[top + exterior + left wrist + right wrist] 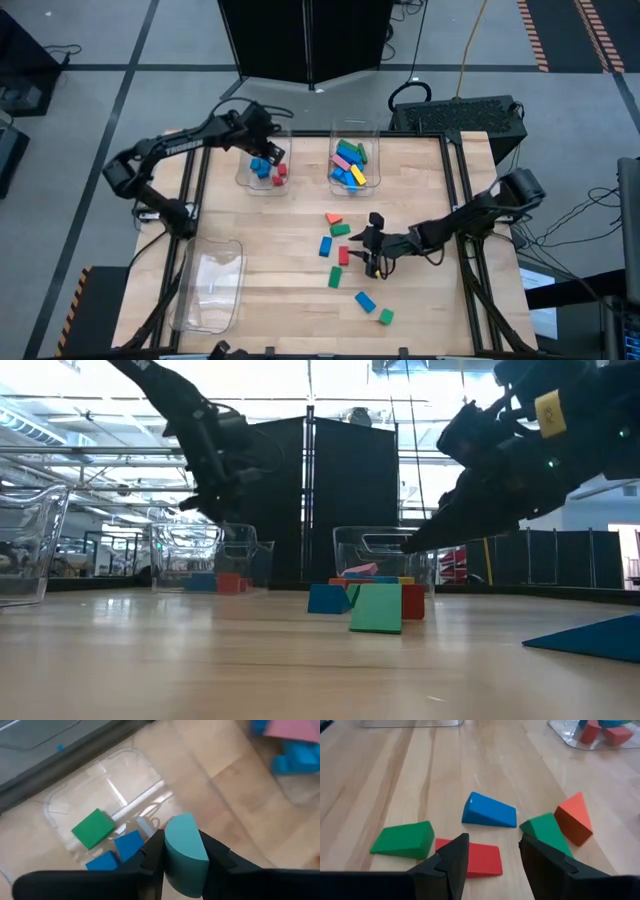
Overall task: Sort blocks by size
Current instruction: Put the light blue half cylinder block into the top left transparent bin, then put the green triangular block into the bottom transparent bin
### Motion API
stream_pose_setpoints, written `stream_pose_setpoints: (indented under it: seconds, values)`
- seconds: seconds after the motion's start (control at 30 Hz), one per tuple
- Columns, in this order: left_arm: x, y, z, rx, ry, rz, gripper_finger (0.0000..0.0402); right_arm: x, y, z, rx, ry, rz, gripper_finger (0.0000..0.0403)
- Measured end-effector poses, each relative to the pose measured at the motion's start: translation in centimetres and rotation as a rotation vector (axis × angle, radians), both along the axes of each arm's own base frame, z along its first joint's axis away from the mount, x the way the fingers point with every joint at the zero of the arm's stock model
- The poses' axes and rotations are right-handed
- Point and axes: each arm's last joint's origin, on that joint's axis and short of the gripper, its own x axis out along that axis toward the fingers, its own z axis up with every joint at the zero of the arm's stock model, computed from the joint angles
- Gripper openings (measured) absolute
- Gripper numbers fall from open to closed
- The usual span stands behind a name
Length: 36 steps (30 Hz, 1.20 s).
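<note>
My left gripper [268,148] hangs over the far-left clear bin [247,180], shut on a cyan block [182,835]. Inside that bin lie a green block [93,828] and blue blocks [128,844]. My right gripper [495,855] is open, low over the loose blocks in the middle of the table. One of its fingers stands in front of a red block [480,860], and I see no touch. A blue block [487,812], two green blocks [402,840] and an orange-red block [575,817] lie flat on the wood around it. My left gripper pinches the cyan block between its two fingers, one on each opposite side [170,857]. The fingers slant steeply down from above. The block is lifted clear above the bin, its rounded end sticking out past the fingertips.
A second clear bin [371,182] at the far middle holds several blocks in pink, blue, yellow and green. A third clear bin [210,285] lies at the near left. More loose blocks [365,301] sit toward the near edge, right of centre.
</note>
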Motion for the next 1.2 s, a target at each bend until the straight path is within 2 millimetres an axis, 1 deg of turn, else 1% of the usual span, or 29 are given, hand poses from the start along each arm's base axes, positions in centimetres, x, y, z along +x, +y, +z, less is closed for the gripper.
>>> stream_pose_setpoints:
  seconds: [0.2,0.37,0.63,0.7,0.77,0.93,1.03,1.1,1.2]
  values:
    - [-0.2,1.4,-1.6,-0.025,0.046,0.016,0.009,0.3,0.1,-0.7,-0.004,-0.007,0.004,0.0169]
    - [-0.4,2.2,-3.0,-0.052,0.093,0.021,0.0091,0.8,-0.4,-1.3,0.0,-0.016,-0.022,0.0174]
    - [-0.3,2.2,-3.3,-0.046,0.11,-0.015,0.0097,1.4,-0.7,-0.8,-0.004,-0.041,-0.036,0.0216]
    - [-0.3,2.2,-3.3,-0.04,0.114,-0.027,0.0111,1.4,-0.7,-0.8,-0.014,-0.04,-0.035,0.0227]
    - [-0.3,2.2,-3.3,-0.04,0.114,-0.028,0.0132,1.5,-0.8,-0.8,-0.016,-0.042,-0.036,0.0238]
    - [-0.3,2.2,-3.3,-0.04,0.114,-0.027,0.0206,1.5,-1.4,-1.0,-0.026,-0.017,-0.059,0.0256]
    - [-0.2,2.2,-3.1,-0.043,0.114,-0.024,0.024,1.6,-2.0,-1.1,-0.036,-0.006,-0.074,0.0262]
    - [-0.1,2.4,-2.4,-0.046,0.109,-0.012,0.025,1.7,-2.4,-1.0,-0.055,-0.004,-0.085,0.0265]
    - [0.4,2.6,-0.5,-0.009,0.091,-0.038,0.0253,1.8,-3.1,-1.0,-0.102,0.004,-0.104,0.0268]
